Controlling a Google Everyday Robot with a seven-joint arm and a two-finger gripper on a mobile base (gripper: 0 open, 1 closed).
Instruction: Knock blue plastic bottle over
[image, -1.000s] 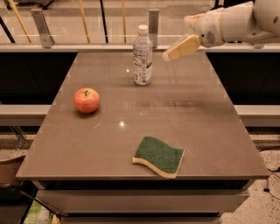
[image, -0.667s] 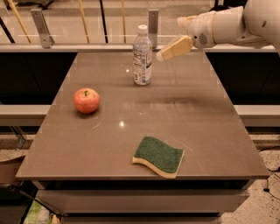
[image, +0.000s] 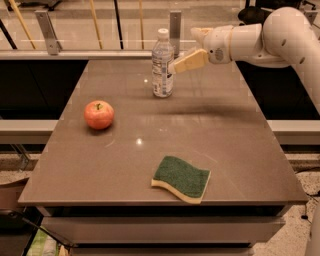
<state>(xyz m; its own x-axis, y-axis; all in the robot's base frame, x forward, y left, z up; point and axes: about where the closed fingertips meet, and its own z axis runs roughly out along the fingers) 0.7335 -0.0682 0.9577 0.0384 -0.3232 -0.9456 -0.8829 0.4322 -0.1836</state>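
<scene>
Nearest, close to the front edge of the table (image: 240, 150): a green sponge (image: 181, 178) with a yellow underside, lying flat and slightly curled. Farther back on the left: a red apple (image: 99, 114), stem up, well apart from the sponge.

Toward the far edge, near the middle: the blue plastic bottle (image: 162, 65), standing upright, long axis vertical, white cap on top, pale label around the body. Not knocked over. Clear and ribbed; contents not discernible.

Just right of the bottle, at label height: the gripper (image: 184, 62), tan, pointing left and slightly down at the bottle's side. Tip right against the bottle or just beside it; cannot tell which. Open. Behind it, a white arm (image: 270, 40) reaching in from the right.

Tabletop brown-grey, smooth, with small glints of light. Beyond the far edge: a rail with metal posts (image: 175, 25) and a pale floor.
</scene>
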